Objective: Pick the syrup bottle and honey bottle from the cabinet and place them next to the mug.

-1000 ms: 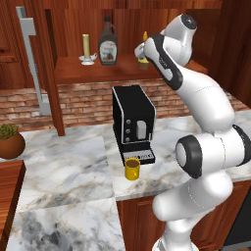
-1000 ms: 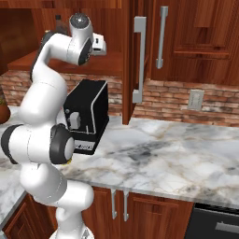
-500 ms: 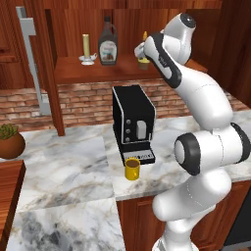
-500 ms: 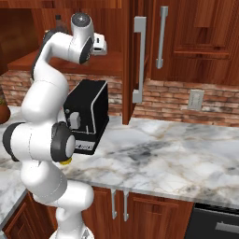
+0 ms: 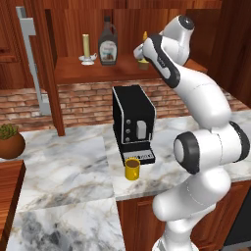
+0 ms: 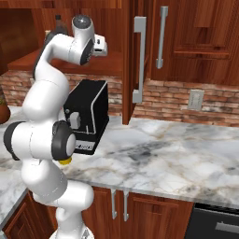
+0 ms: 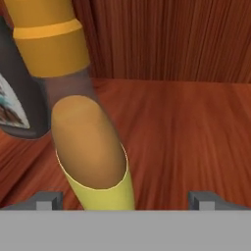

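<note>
arm raised, gripper (image 7: 125,200) agape

The left base view looks forward and down from behind the arm, which climbs from about 5 o'clock toward the cabinet (image 5: 122,73) at 12. The right base view faces the same tabletop (image 6: 186,154) from the other side, arm at 8 o'clock. Both share the black coffee machine (image 5: 132,120). The hand view sits very close to the honey bottle (image 7: 88,142), facing the cabinet's back panel.

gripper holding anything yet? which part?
Nothing held. The fingers stand wide apart; the honey bottle stands between them, nearer one finger, with no clamp visible.
</note>
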